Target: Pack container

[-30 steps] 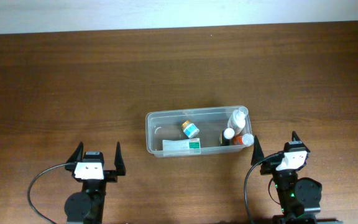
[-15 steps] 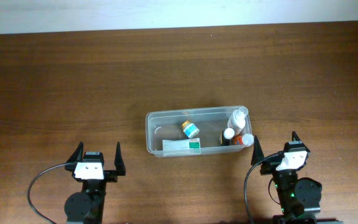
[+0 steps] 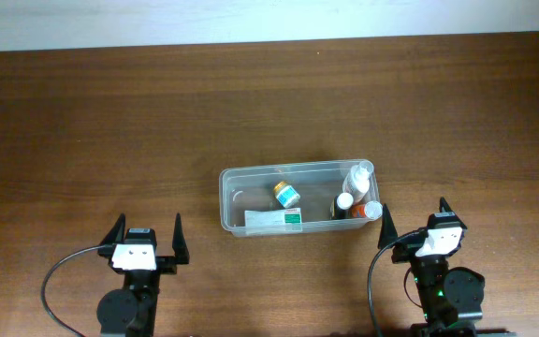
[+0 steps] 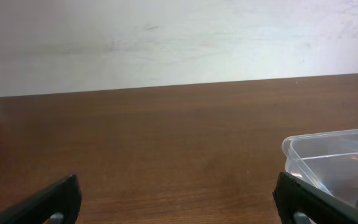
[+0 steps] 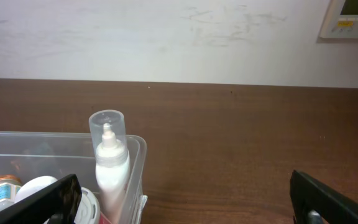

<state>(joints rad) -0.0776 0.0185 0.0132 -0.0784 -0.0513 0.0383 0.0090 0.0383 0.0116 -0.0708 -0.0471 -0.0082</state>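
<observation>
Nothing's moved since a second ago: my left gripper (image 3: 148, 227) and right gripper (image 3: 412, 218) sit wide open, empty, bottom of overhead frame; container (image 3: 225, 198) sits centre frame. Risk: a right reach clips the upright white bottle (image 5: 109, 165) at its right end or shoves the light container.

Office-like room: wooden table (image 3: 110, 112), wall thermostat (image 5: 352, 17)

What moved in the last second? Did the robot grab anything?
Nothing visibly changed. The clear plastic rectangular tub sits in the same spot on the table. The left gripper and right gripper stay open near the table's front edge, holding nothing.
</observation>
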